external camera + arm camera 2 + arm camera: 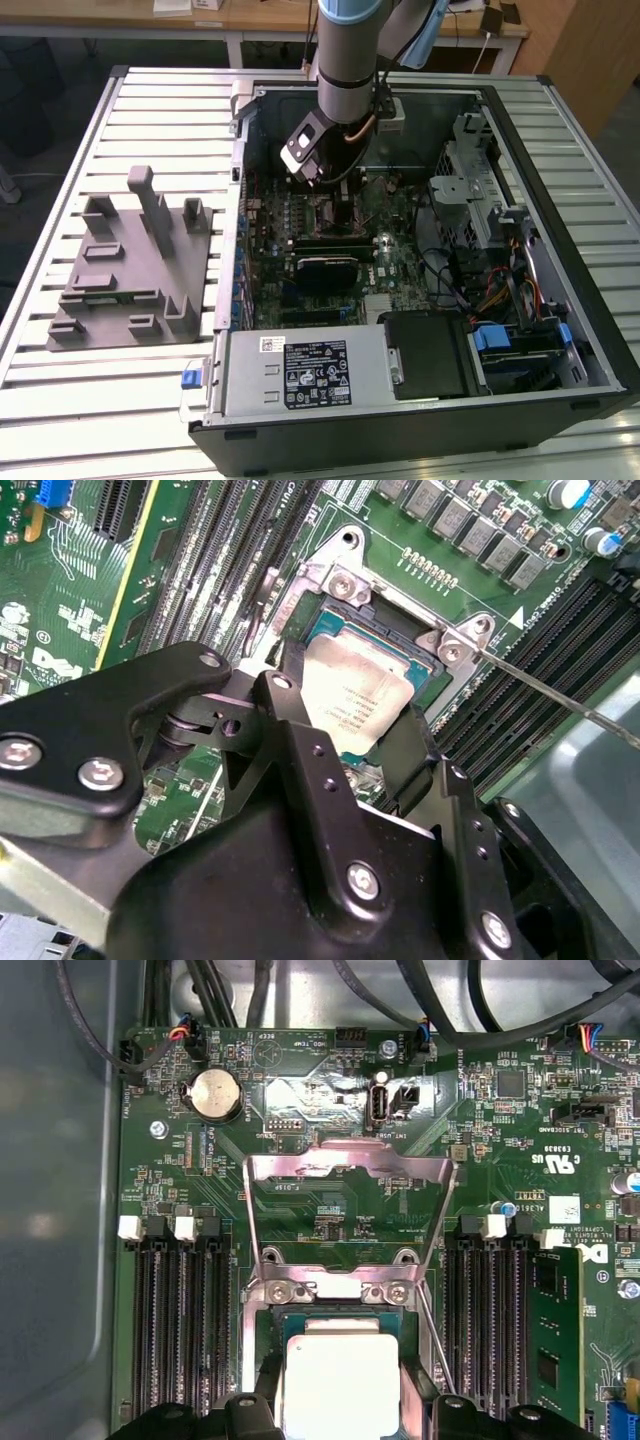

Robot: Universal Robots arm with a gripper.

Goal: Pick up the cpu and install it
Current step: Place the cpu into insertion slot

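Note:
The cpu (352, 702), a small square chip with a pale silver top, sits over the open socket (330, 620) on the green motherboard (330, 1120). In both wrist views my gripper (350, 735) has a black finger (288, 720) against each side of the chip. It also shows in the first wrist view as the cpu (340, 1378) between the gripper (342, 1405) fingers, just below the raised metal load plate (345, 1170). In the exterior view the gripper (335, 188) reaches down into the computer case (560, 330) at its far middle.
A thin metal socket lever (560, 695) sticks out beside the socket. Memory slots (175, 1320) flank the socket and a memory stick (548, 1330) is seated. A grey fixture with posts (130, 260) stands at the exterior view's left. The power supply (300, 375) and the drive cage (480, 200) fill the case's edges.

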